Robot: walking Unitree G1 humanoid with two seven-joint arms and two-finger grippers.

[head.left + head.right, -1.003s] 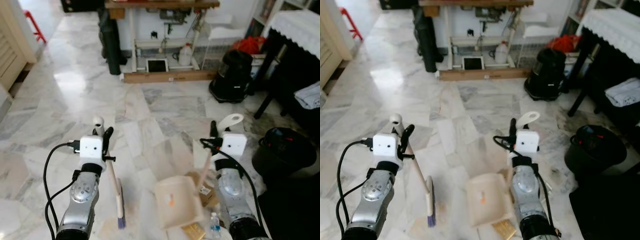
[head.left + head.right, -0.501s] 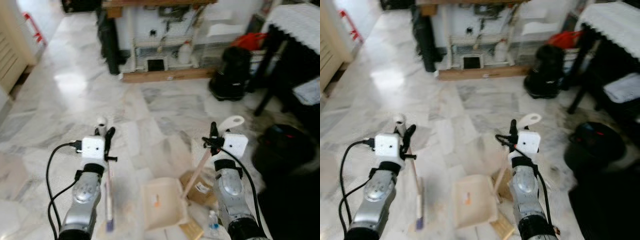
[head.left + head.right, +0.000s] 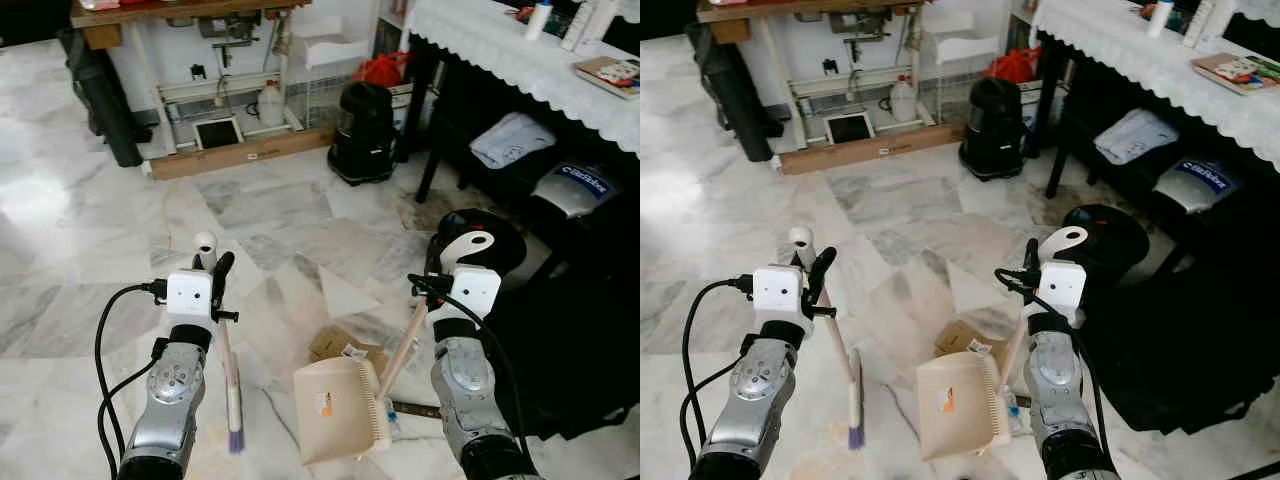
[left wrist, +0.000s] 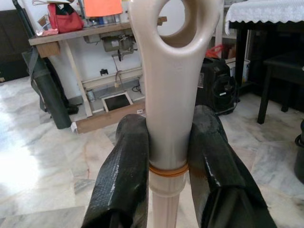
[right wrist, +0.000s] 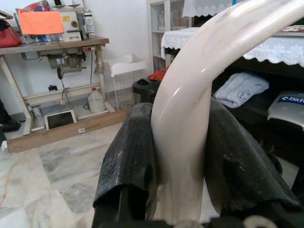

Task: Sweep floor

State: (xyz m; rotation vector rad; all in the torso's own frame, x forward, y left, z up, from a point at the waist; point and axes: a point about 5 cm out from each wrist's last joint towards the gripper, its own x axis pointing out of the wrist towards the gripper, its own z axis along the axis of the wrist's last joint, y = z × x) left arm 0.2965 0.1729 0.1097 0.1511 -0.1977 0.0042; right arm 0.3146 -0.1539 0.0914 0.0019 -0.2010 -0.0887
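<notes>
While the left pincer [image 4: 167,156] pinches the broom [image 3: 231,378] by its cream handle, the brush end hangs low over the marble floor [image 3: 90,250]. Beside it, the right pincer [image 5: 183,152] grips the dustpan [image 3: 340,408] handle, pan just above flattened cardboard [image 3: 345,349]. A black bin [image 3: 478,240] stands near the tabletop [image 3: 510,45].

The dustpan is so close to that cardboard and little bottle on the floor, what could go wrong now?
The dustpan, held in the right gripper, sits right by the cardboard and small bottle; it may shove them away rather than scoop them. The broom in the left gripper might push dirt past the pan's side. Swinging right, the pan's handle could bump the black bin.
</notes>
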